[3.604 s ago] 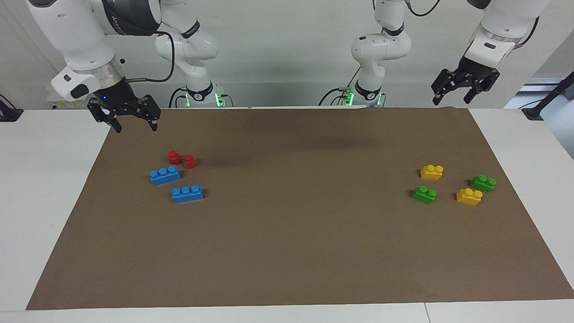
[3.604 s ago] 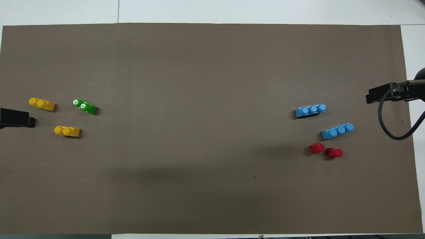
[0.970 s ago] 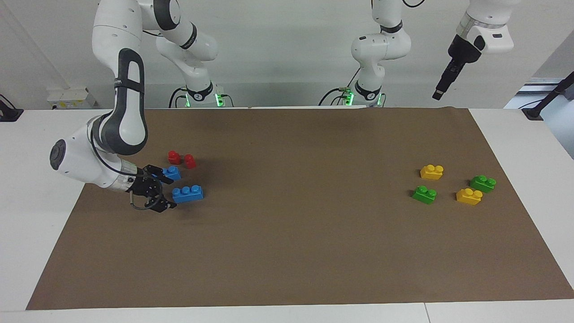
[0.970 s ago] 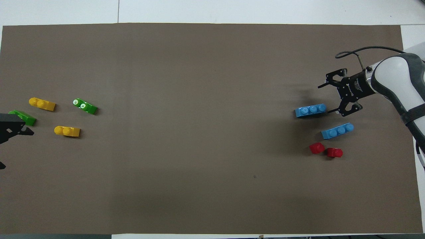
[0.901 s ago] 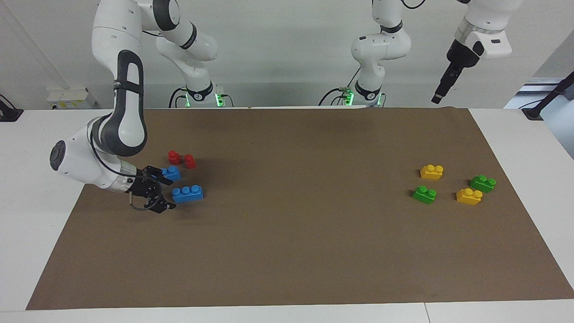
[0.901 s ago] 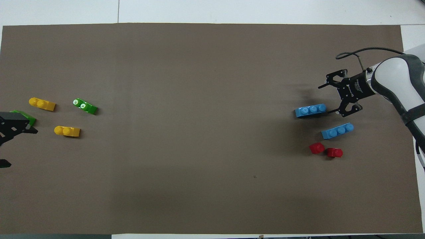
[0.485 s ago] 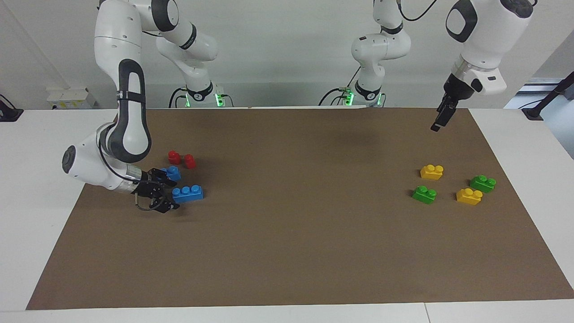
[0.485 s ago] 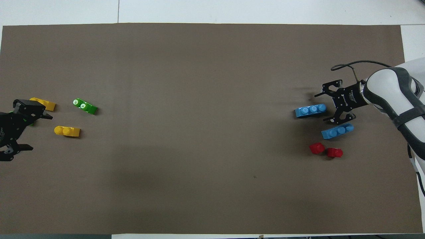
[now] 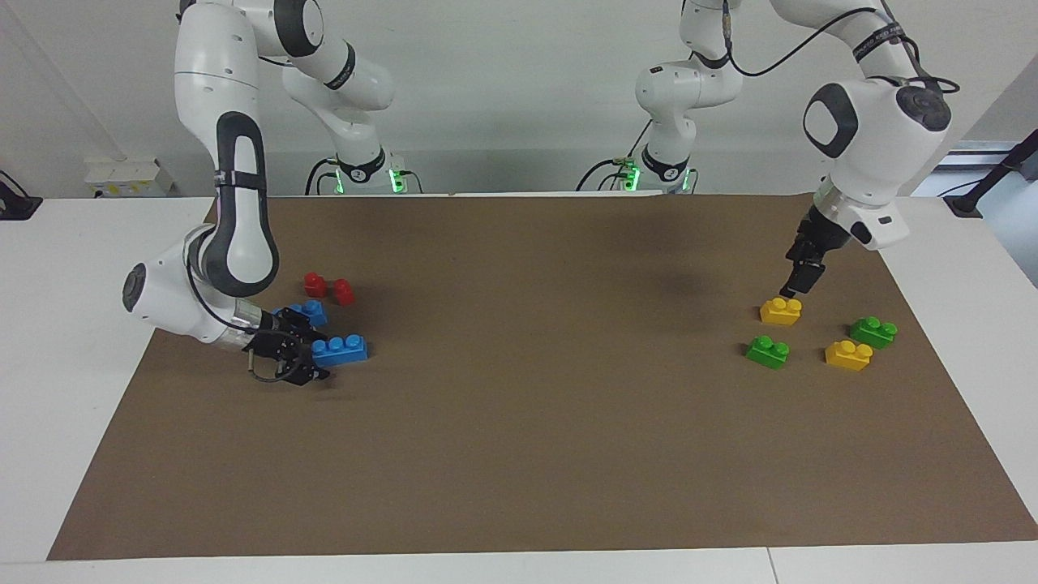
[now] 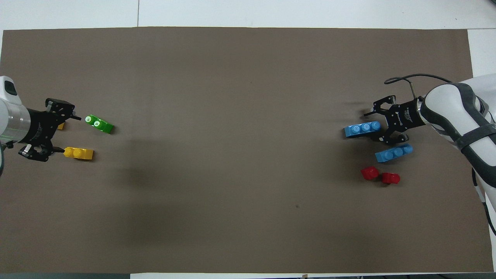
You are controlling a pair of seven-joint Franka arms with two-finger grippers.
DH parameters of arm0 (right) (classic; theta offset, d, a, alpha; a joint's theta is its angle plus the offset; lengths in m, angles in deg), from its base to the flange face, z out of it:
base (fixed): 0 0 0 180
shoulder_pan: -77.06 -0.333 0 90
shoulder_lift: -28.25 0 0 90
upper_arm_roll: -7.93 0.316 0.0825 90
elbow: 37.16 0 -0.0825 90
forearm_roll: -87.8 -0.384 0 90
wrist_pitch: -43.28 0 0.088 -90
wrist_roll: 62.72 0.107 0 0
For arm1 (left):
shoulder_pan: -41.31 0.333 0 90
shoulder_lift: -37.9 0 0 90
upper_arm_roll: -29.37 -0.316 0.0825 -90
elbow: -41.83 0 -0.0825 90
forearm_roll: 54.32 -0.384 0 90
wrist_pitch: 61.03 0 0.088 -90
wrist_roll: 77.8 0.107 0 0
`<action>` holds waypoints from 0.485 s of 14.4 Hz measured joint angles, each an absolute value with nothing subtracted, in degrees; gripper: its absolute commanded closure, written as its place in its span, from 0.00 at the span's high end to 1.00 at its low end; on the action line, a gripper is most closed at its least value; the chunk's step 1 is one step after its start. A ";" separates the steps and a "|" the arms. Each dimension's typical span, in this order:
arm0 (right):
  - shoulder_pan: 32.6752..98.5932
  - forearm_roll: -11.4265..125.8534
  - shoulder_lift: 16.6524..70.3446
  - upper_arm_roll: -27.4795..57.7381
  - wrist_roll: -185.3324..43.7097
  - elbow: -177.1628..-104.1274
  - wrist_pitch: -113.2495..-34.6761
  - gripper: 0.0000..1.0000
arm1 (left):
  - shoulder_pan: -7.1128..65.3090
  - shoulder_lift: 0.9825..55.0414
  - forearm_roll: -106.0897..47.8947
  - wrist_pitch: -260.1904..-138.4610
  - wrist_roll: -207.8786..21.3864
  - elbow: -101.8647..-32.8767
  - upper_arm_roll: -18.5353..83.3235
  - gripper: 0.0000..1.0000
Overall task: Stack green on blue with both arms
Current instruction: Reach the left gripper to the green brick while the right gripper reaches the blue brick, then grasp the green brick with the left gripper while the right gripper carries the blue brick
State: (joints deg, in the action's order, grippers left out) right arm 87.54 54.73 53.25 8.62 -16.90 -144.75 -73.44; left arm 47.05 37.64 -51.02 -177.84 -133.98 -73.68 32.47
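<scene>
Just blue brick (image 9: pixel 340 349) between right fingers (image 9: pixel 318 375)

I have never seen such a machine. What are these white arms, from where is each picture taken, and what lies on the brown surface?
These are two robot arms, each ending in a black two-finger gripper. One picture looks at the robots across the table; the other looks steeply down from above their end.

On the brown mat lie toy bricks: two blue bricks and two small red pieces toward the right arm's end, two green bricks and two yellow bricks toward the left arm's end.

The right gripper is low, open, at the end of a blue brick. The left gripper hangs open over the yellow and green bricks. Nothing is held.
</scene>
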 measured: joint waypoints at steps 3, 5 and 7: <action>87.58 54.58 53.01 8.61 -18.51 -144.69 -73.52 0.00 | 47.10 33.97 -51.14 -179.94 -135.46 -72.80 32.13 1.00; 87.57 54.53 52.78 8.65 -19.15 -143.81 -73.29 0.00 | 47.11 31.88 -51.33 -181.25 -136.06 -71.78 32.06 1.00; 87.41 54.52 52.72 8.74 -19.24 -141.00 -70.93 0.00 | 47.21 29.59 -51.35 -182.35 -136.31 -70.11 32.00 1.00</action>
